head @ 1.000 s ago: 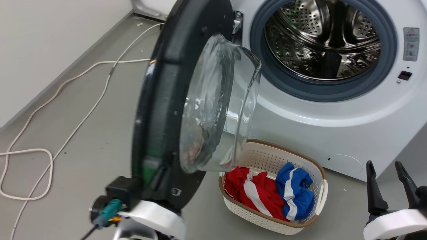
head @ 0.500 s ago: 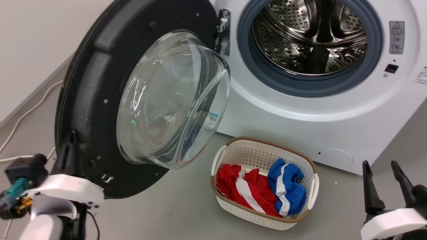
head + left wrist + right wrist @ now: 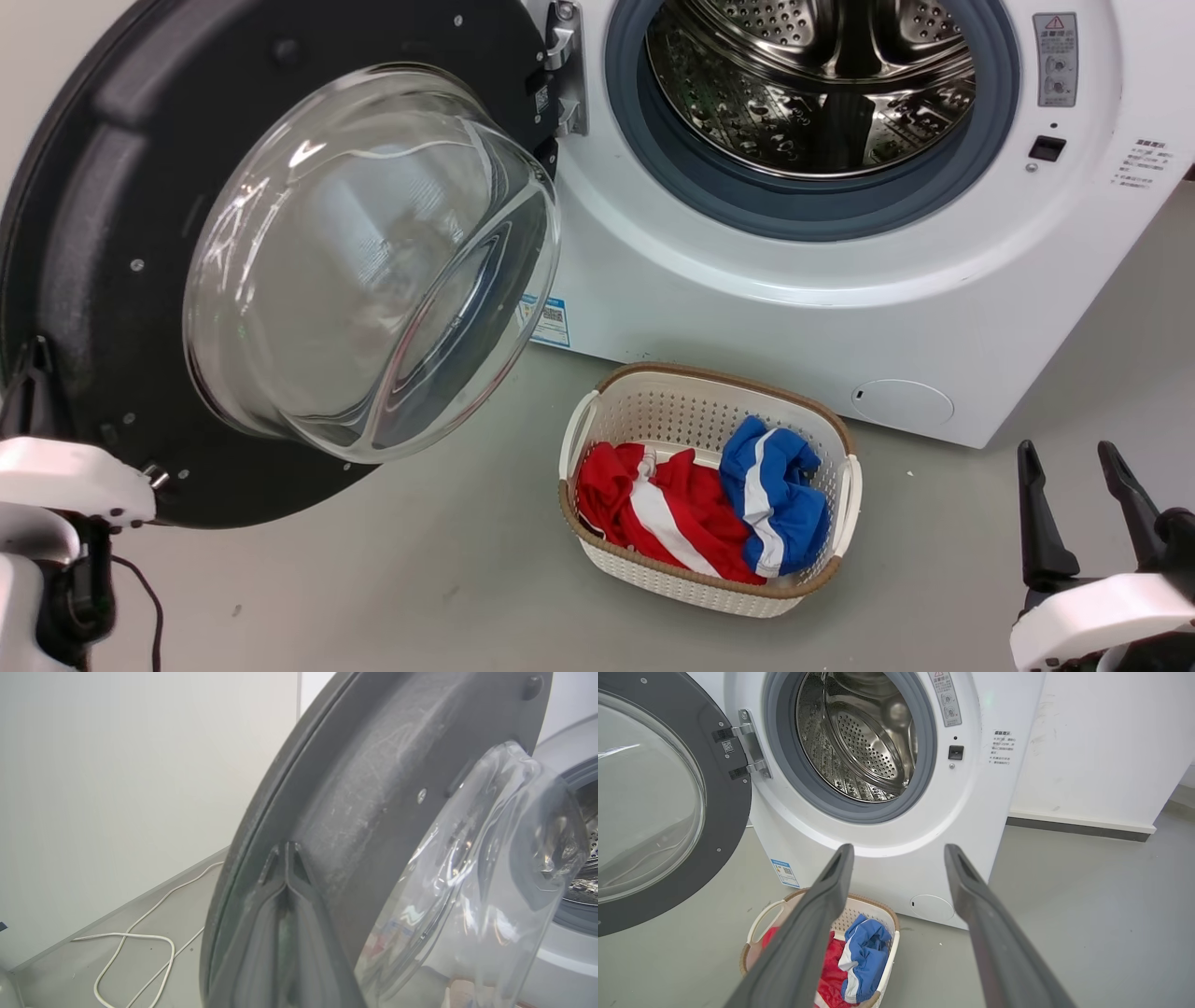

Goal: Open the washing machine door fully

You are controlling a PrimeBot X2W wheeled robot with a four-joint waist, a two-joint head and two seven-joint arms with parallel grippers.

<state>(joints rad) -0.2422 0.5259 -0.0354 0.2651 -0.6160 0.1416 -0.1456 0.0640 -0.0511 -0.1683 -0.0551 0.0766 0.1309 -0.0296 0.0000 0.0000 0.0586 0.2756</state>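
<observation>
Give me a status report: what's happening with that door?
Left gripper shut, tips at inner face of washing machine door. Right gripper open, empty. Door swung wide, drum exposed. Laundry basket on floor, apart from door.

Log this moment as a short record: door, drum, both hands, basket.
washing machine door: open wide, hinged left of the opening
drum: steel, no clothes seen inside
left hand: shut, tips at the door's inner face
right hand: open, holding nothing
basket: in front of the washing machine, red and blue clothes inside
</observation>
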